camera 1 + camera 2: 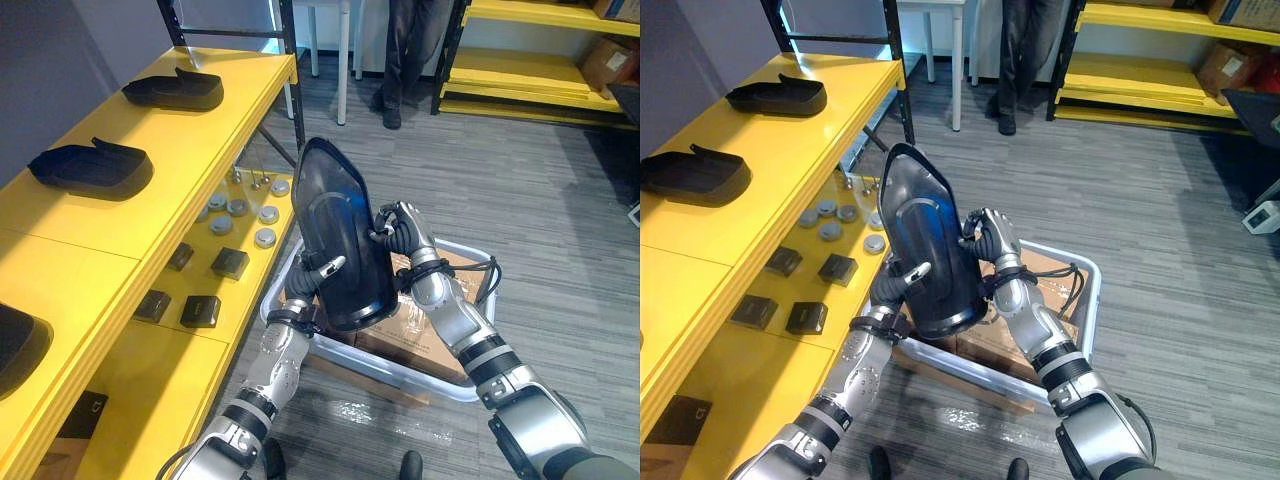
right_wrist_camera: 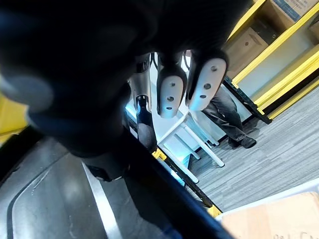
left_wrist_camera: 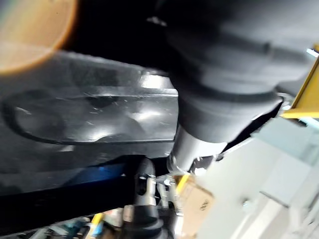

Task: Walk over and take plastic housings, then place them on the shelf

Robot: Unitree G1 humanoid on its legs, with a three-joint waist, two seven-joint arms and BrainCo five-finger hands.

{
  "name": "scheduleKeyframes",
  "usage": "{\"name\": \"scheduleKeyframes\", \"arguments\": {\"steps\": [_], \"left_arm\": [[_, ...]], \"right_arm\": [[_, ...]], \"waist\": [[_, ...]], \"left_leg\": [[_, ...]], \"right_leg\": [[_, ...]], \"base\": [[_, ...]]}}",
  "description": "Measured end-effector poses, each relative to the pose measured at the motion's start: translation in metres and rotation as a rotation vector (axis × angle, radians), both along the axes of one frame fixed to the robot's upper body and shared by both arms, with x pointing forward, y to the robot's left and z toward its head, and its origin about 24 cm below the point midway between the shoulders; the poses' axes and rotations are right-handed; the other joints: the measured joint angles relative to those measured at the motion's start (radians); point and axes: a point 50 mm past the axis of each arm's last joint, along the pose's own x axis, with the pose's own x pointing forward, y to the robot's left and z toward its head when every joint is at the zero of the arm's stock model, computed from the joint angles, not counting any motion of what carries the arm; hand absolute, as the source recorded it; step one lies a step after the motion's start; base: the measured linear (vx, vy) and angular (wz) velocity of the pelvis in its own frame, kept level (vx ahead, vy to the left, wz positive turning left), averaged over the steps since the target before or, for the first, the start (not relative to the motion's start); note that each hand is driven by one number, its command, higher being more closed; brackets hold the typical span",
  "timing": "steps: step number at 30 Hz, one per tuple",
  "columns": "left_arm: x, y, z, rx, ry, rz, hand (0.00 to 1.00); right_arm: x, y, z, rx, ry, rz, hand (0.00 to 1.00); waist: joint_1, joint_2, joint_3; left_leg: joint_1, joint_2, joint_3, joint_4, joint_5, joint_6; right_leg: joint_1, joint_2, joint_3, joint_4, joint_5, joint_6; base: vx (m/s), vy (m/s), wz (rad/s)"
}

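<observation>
Left eye view: one black plastic housing (image 1: 340, 240), upright above one grey bin (image 1: 400, 370). The left hand (image 1: 318, 272) and right hand (image 1: 400, 232) each curl round an edge. Three further housings (image 1: 92, 168) lie on the yellow shelf (image 1: 210, 150).
Right wrist view: fingers (image 2: 169, 92) hooked over the housing's rim.

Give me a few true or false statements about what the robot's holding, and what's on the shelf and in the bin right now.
1. The left hand and right hand both grip one black plastic housing. True.
2. That housing rests on the yellow shelf. False: it is held up above the bin.
3. Other housings lie on the shelf's top level. True.
4. The bin is empty. False: it holds cardboard boxes.
</observation>
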Motion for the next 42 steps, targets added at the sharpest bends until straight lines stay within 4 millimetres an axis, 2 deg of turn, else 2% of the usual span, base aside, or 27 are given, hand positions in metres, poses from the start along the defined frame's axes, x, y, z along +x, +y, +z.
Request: {"name": "scheduleKeyframes", "arguments": {"steps": [4,7,12,16,19,22,30,31,32,34,35,36,37,39,41,42], "left_arm": [[-0.006,-0.006,-0.014,0.048,0.056,-0.045,1.0],[-0.01,-0.01,-0.021,0.043,0.081,-0.07,1.0],[-0.043,-0.007,-0.038,-0.07,0.121,-0.021,1.0],[-0.066,-0.001,-0.033,-0.204,0.093,0.079,1.0],[-0.073,0.008,-0.027,-0.261,0.065,0.164,1.0],[-0.079,0.017,-0.025,-0.275,0.041,0.215,1.0],[-0.088,0.026,-0.032,-0.318,0.048,0.263,1.0],[-0.089,0.026,-0.032,-0.317,0.049,0.265,1.0],[-0.089,0.026,-0.033,-0.316,0.051,0.266,1.0],[-0.089,0.027,-0.032,-0.32,0.049,0.271,1.0],[-0.088,0.029,-0.032,-0.324,0.045,0.282,1.0],[-0.088,0.034,-0.031,-0.326,0.038,0.299,1.0],[-0.088,0.036,-0.031,-0.324,0.034,0.309,1.0],[-0.089,0.047,-0.027,-0.316,0.005,0.349,1.0],[-0.097,0.066,-0.019,-0.211,-0.073,0.427,1.0],[-0.104,0.075,-0.013,-0.146,-0.123,0.46,1.0]], "right_arm": [[-0.016,0.014,0.018,0.063,-0.089,0.108,1.0],[-0.033,0.035,0.027,0.116,-0.129,0.255,1.0],[-0.062,0.036,0.002,0.236,-0.081,0.335,1.0],[-0.087,0.03,-0.016,0.381,-0.028,0.358,1.0],[-0.099,0.032,-0.026,0.478,0.005,0.369,1.0],[-0.108,0.036,-0.032,0.504,0.02,0.382,1.0],[-0.116,0.037,-0.046,0.513,0.066,0.367,1.0],[-0.116,0.037,-0.048,0.516,0.071,0.362,0.0],[-0.117,0.036,-0.051,0.523,0.081,0.353,0.0],[-0.118,0.034,-0.055,0.527,0.095,0.341,0.0],[-0.119,0.033,-0.06,0.545,0.12,0.333,0.0],[-0.118,0.034,-0.063,0.557,0.136,0.329,0.0],[-0.117,0.035,-0.066,0.572,0.153,0.325,0.0],[-0.113,0.041,-0.074,0.618,0.204,0.316,0.0],[-0.112,0.054,-0.08,0.661,0.258,0.345,0.0],[-0.114,0.058,-0.083,0.68,0.281,0.364,0.0]], "waist": [[-0.002,0.0,-0.008],[-0.009,-0.001,-0.017],[0.0,0.002,-0.074],[0.003,0.002,-0.111],[0.005,0.004,-0.141],[0.018,0.006,-0.167],[0.027,0.007,-0.214],[0.027,0.007,-0.218],[0.024,0.007,-0.22],[0.016,0.005,-0.222],[0.005,0.002,-0.223],[0.006,0.0,-0.222],[0.016,-0.004,-0.219],[0.056,-0.017,-0.214],[0.088,-0.032,-0.205],[0.09,-0.044,-0.197]], "left_leg": [[-0.001,0.003,-0.001,0.0,-0.002,-0.002],[-0.001,0.003,-0.008,0.0,-0.002,-0.003],[0.025,-0.002,-0.024,0.0,-0.008,-0.01],[0.034,-0.005,-0.056,0.0,-0.014,-0.017],[0.039,-0.007,-0.073,-0.001,-0.022,-0.026],[0.044,-0.009,-0.076,-0.002,-0.024,-0.025],[0.032,-0.022,-0.111,-0.005,-0.021,-0.022],[0.03,-0.024,-0.113,-0.005,-0.014,-0.013],[0.029,-0.032,-0.108,-0.005,-0.007,-0.004],[0.016,-0.045,-0.02,-0.005,-0.007,0.045],[0.021,-0.044,0.066,-0.001,-0.004,0.066],[0.021,-0.054,0.117,0.0,0.025,0.099],[0.023,-0.07,0.113,0.0,0.029,0.104],[0.022,-0.114,0.095,0.0,0.023,0.112],[0.023,-0.143,0.09,0.0,0.003,0.123],[0.022,-0.153,0.091,0.0,0.001,0.126]], "right_leg": [[0.009,0.006,-0.005,-0.017,0.006,-0.001],[0.017,0.007,-0.014,-0.025,0.006,0.0],[0.064,0.005,-0.035,-0.035,-0.01,0.01],[0.089,0.0,-0.07,-0.013,-0.037,0.015],[0.1,-0.003,-0.081,0.001,-0.052,0.016],[0.105,-0.004,-0.084,0.0,-0.054,0.017],[0.123,-0.013,-0.13,0.0,-0.064,0.018],[0.133,-0.015,-0.136,0.001,-0.062,0.015],[0.148,-0.024,-0.161,0.002,-0.064,0.018],[0.173,-0.049,-0.218,0.024,-0.076,0.034],[0.201,-0.072,-0.278,0.044,-0.089,0.048],[0.22,-0.1,-0.325,0.077,-0.106,0.065],[0.219,-0.119,-0.335,0.095,-0.116,0.07],[0.219,-0.173,-0.353,0.154,-0.152,0.086],[0.213,-0.213,-0.355,0.209,-0.193,0.08],[0.213,-0.229,-0.359,0.236,-0.216,0.073]], "base": [[0.04,0.005,0.01],[0.05,0.01,0.07],[0.06,0.018,0.12],[0.01,0.021,0.24],[-0.01,0.017,0.15],[-0.02,0.018,0.04],[0.01,0.011,0.14],[0.08,0.009,0.34],[0.08,0.023,0.55],[0.06,0.058,0.9],[0.1,0.08,1.3],[0.13,0.078,1.23],[0.12,0.104,0.77],[0.07,0.145,0.43],[0.01,0.098,0.38],[-0.02,0.089,0.48]]}}
